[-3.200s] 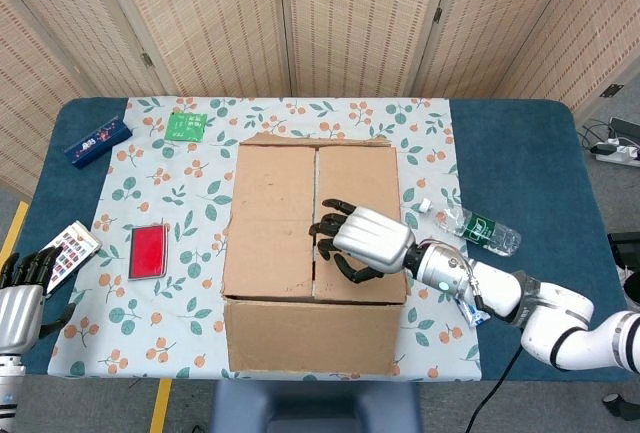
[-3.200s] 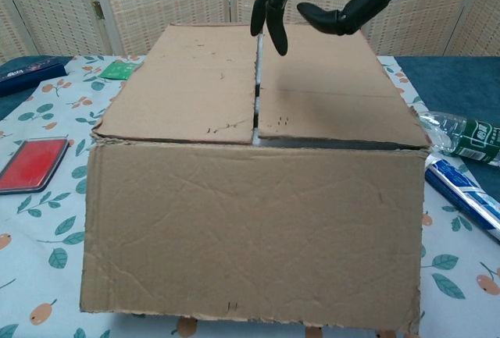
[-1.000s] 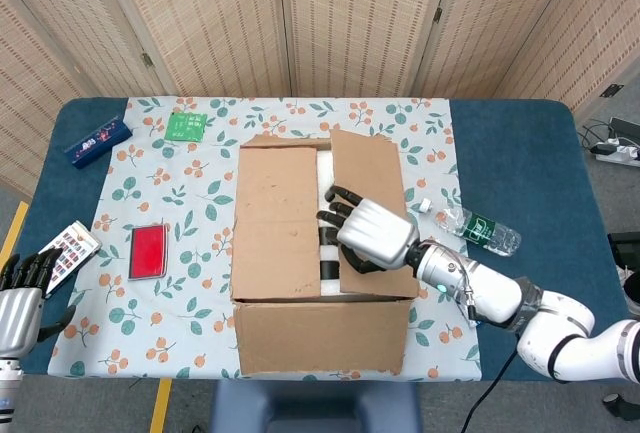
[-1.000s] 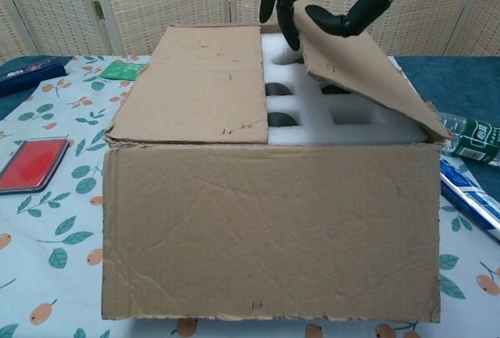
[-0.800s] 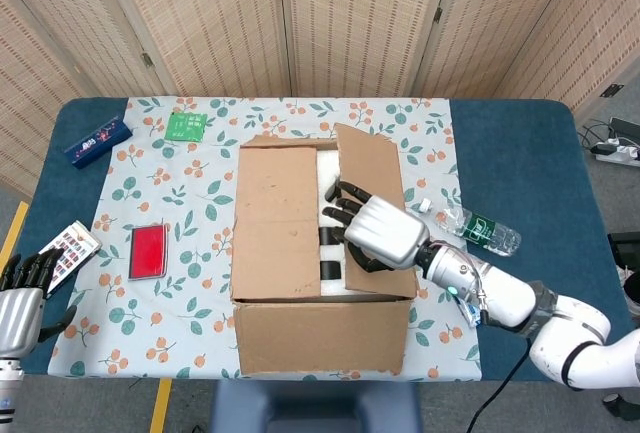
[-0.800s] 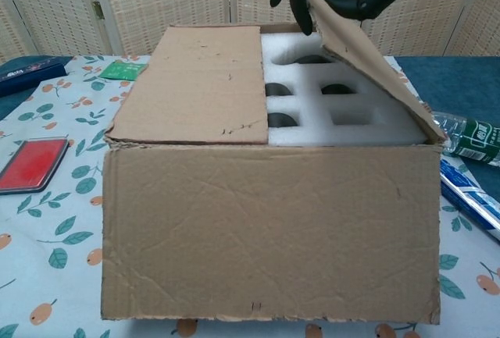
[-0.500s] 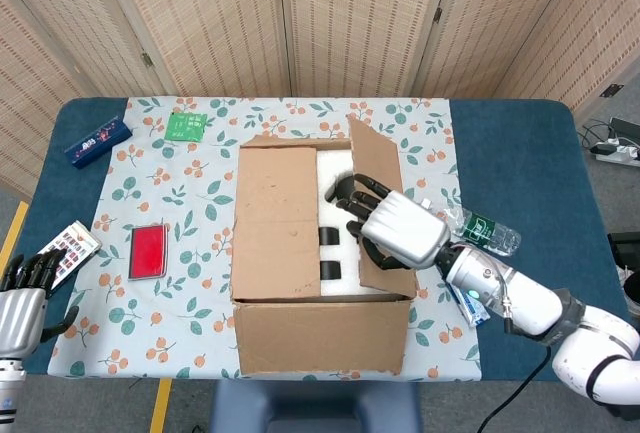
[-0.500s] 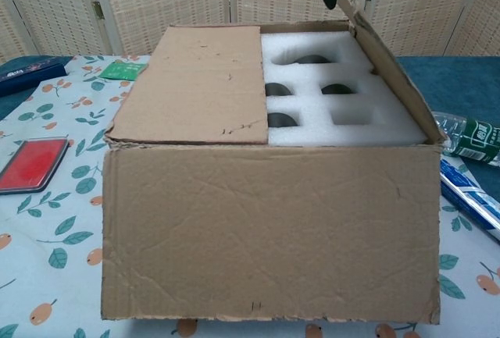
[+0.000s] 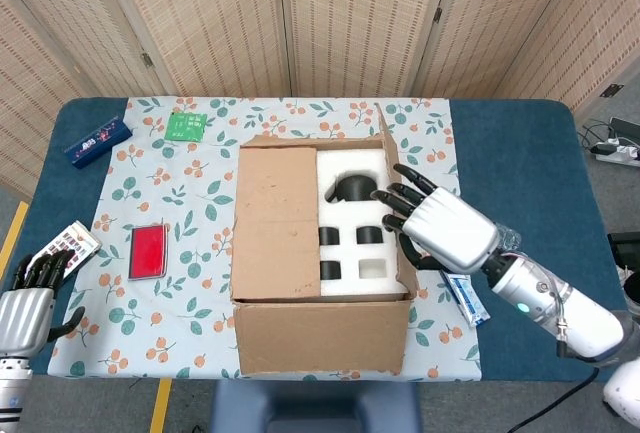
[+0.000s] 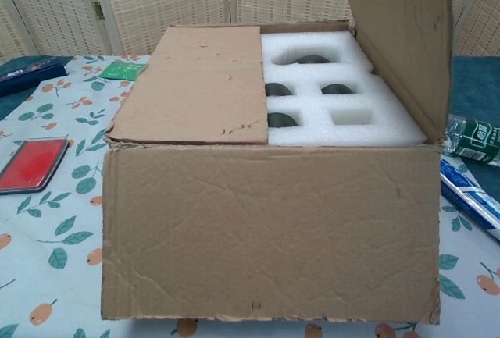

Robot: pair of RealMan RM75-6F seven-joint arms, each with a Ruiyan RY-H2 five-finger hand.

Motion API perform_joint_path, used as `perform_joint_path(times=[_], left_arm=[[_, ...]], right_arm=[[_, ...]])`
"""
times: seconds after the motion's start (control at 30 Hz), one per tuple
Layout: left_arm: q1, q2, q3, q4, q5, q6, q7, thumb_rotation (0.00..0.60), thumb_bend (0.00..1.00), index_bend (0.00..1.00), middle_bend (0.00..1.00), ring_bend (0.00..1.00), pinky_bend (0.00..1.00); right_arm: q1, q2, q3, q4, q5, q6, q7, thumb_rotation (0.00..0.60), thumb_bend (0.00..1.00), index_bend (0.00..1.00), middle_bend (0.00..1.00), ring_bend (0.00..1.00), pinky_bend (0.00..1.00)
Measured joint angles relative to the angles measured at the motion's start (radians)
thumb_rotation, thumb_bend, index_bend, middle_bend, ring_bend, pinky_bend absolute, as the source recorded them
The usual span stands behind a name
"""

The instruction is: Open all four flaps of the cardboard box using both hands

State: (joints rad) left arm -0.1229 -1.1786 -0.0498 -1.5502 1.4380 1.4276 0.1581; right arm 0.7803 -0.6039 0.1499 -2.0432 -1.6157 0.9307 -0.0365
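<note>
This looks like a robot test room rather than anyone's home — a staged work table set up for trials. Woven-reed folding screens point(image 9: 340, 23) wall off the back, hiding the rest of the room. The table point(image 9: 520, 143) is covered in dark blue, with a leaf-and-berry patterned cloth point(image 9: 190, 213) laid over its middle. A power strip point(image 9: 617, 151) with plugged cables lies on the grey floor at the far right, and a strip of yellow tape point(image 9: 162, 405) marks the floor near the front — the sort of marking a lab uses.
</note>
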Motion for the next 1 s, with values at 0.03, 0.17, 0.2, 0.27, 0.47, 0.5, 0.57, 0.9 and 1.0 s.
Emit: perform_joint_path(times=[0.03,0.17,0.2,0.27,0.47,0.5,0.57,0.9,1.0], left_arm=[[-0.001,-0.001,0.0,0.0,0.0,-0.002,0.002,0.6,0.33,0.07,0.14,0.12,0.0],[-0.004,-0.004,0.001,0.001,-0.004,-0.01,0.008,0.6,0.33,0.07,0.14,0.12,0.0],[-0.005,-0.005,0.001,0.001,-0.005,-0.012,0.01,0.6,0.33,0.07,0.14,0.12,0.0],[-0.007,-0.007,0.001,0.002,-0.008,-0.016,0.013,0.6,0.33,0.07,0.14,0.12,0.0],[-0.011,-0.011,0.002,0.002,-0.01,-0.021,0.02,0.6,0.33,0.07,0.14,0.12,0.0],[-0.011,-0.011,0.002,0.002,-0.011,-0.021,0.02,0.6,0.33,0.07,0.14,0.12,0.0],[-0.011,-0.011,0.003,0.002,-0.011,-0.023,0.021,0.6,0.33,0.07,0.14,0.12,0.0],[-0.016,-0.014,0.006,0.003,-0.013,-0.032,0.021,0.6,0.33,0.07,0.14,0.12,0.0],[-0.016,-0.014,0.007,0.002,-0.012,-0.032,0.023,0.6,0.33,0.07,0.14,0.12,0.0]], right_arm=[[-0.01,0.007,-0.003,0.0,-0.008,0.008,0.005,0.337,0.8,0.41,0.18,0.17,0.02],[-0.053,0.032,-0.012,0.004,-0.045,0.049,0.029,0.338,0.8,0.41,0.18,0.17,0.02],[-0.062,0.039,-0.014,0.005,-0.052,0.058,0.035,0.338,0.8,0.41,0.18,0.17,0.02],[-0.08,0.053,-0.016,0.007,-0.066,0.076,0.048,0.335,0.8,0.41,0.18,0.17,0.02],[-0.138,0.071,-0.036,0.03,-0.1,0.112,0.073,0.336,0.8,0.41,0.18,0.17,0.02],[-0.143,0.072,-0.038,0.034,-0.103,0.116,0.076,0.337,0.8,0.41,0.18,0.17,0.02],[-0.163,0.074,-0.045,0.046,-0.113,0.131,0.086,0.337,0.8,0.41,0.18,0.17,0.02],[-0.25,0.092,-0.074,0.087,-0.159,0.21,0.123,0.335,0.8,0.41,0.18,0.17,0.02],[-0.279,0.09,-0.086,0.103,-0.171,0.239,0.132,0.337,0.8,0.41,0.18,0.17,0.02]])
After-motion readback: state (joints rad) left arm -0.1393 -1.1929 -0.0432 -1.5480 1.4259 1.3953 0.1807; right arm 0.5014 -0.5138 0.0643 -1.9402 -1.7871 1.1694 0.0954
